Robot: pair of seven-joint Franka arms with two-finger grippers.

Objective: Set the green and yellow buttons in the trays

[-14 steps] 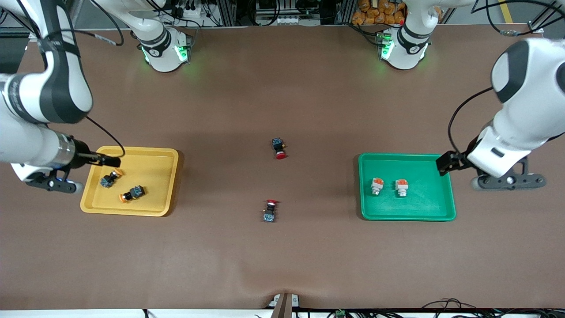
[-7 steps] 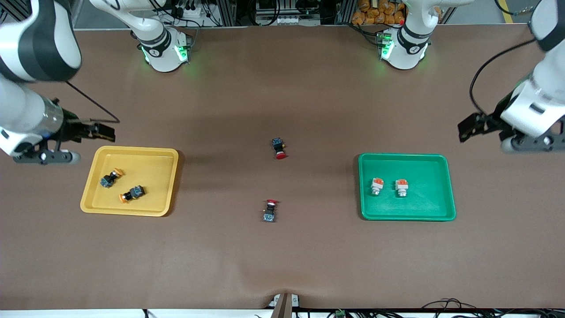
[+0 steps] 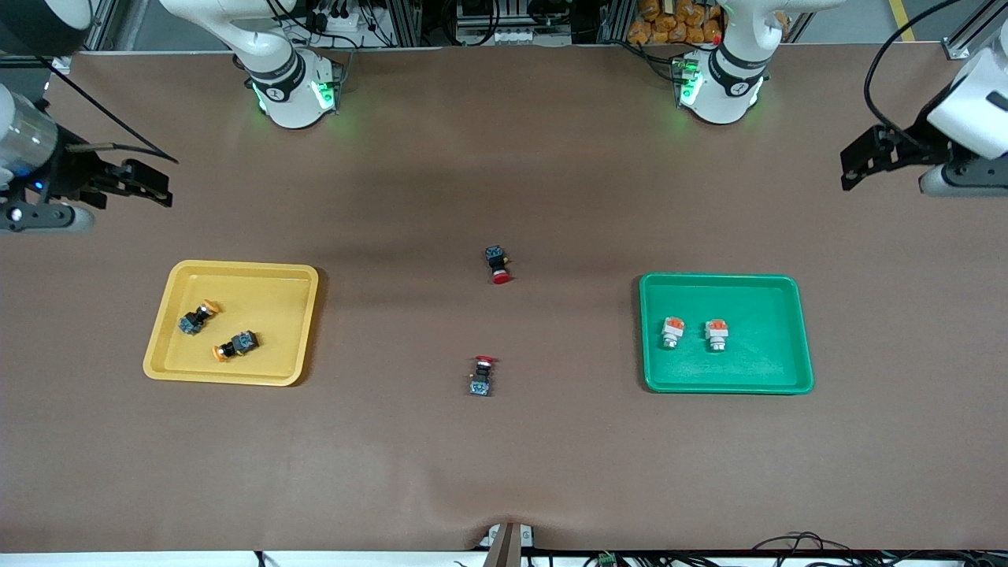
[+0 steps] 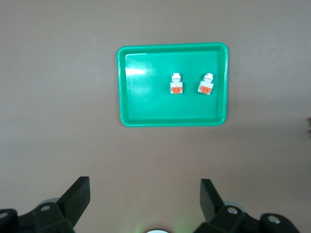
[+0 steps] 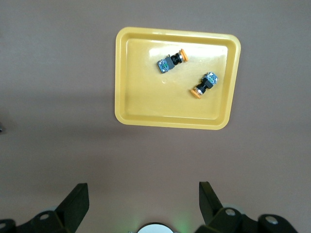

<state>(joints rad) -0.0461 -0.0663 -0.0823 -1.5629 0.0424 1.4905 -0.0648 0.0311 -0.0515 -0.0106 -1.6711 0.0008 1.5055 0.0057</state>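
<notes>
Two yellow-capped buttons [image 3: 197,317] [image 3: 235,345] lie on their sides in the yellow tray [image 3: 276,315]. Both also show in the right wrist view, the buttons [image 5: 171,60] [image 5: 204,85] inside the tray [image 5: 141,92]. Two silver-white green buttons [image 3: 672,331] [image 3: 717,334] stand in the green tray [image 3: 756,362]. The left wrist view has these buttons [image 4: 176,85] [image 4: 206,85] and their tray [image 4: 146,97] too. My left gripper [image 3: 850,165] [image 4: 145,194] hangs open and empty, high over bare table beside the green tray. My right gripper [image 3: 161,185] [image 5: 143,196] hangs open and empty, high over bare table beside the yellow tray.
Two black switches with red caps [image 3: 498,264] [image 3: 482,375] lie on the brown table mat between the trays. The arm bases [image 3: 291,87] [image 3: 720,83] stand along the table edge farthest from the front camera.
Both arms have risen and drawn back from beside their trays toward the table's ends and the bases' side. Both grippers stayed open. The buttons and trays have not moved.
</notes>
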